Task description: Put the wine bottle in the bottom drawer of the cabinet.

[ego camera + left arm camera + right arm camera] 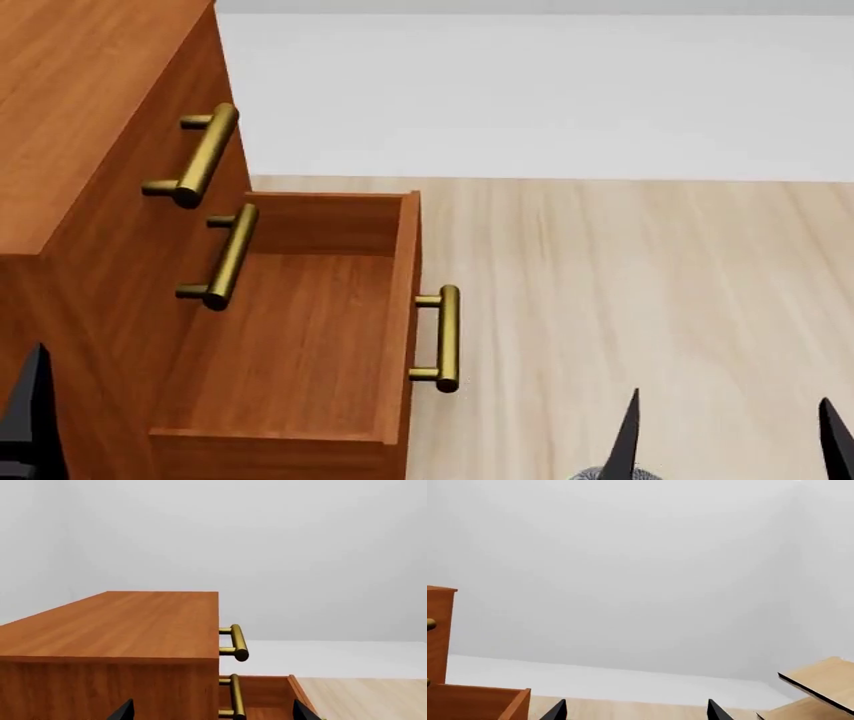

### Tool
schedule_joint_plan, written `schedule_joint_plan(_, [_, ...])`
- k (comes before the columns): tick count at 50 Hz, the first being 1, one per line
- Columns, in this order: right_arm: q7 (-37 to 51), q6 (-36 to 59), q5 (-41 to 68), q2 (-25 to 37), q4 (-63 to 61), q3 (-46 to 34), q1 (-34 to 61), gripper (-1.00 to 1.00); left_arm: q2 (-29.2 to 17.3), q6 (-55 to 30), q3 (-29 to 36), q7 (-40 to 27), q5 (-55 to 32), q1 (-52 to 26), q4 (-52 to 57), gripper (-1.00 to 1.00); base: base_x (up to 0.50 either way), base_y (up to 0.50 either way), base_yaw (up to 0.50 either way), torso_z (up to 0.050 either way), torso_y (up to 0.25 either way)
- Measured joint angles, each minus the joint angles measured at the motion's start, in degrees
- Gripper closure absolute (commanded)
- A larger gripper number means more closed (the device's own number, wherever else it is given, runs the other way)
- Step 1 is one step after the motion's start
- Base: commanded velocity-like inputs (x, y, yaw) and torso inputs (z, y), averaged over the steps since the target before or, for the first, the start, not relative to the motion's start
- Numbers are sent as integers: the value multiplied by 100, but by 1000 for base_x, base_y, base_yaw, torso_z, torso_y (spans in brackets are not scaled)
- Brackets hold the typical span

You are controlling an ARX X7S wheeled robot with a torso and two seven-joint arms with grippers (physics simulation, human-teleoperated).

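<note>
Bottom drawer (287, 340) of the cabinet (80, 150) stands open at lower left; wine bottle unseen. Right hand (727, 440) spread, empty; left hand likewise. Fetch bottle first, lower it lying flat.

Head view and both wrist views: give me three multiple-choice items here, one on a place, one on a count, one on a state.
1. Where does the cabinet stand in the head view?
A. left
B. right
C. centre

2. How many brass handles show in the head view?
A. one
B. two
C. three

3. How is the bottom drawer?
A. shut
B. pulled out, nothing in it
C. pulled out, bottle inside

Key: 1 A, its wood fills the left edge. 2 C, two on the upper fronts, one on the drawer. 3 B, only its bare wood floor shows.
</note>
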Motion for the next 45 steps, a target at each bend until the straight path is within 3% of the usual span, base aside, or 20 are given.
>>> schedule_joint_plan(45, [486, -832, 236, -86, 130, 1530, -1572, -100, -17, 1, 124, -105, 67, -75, -50, -100, 0, 0, 0, 0, 0])
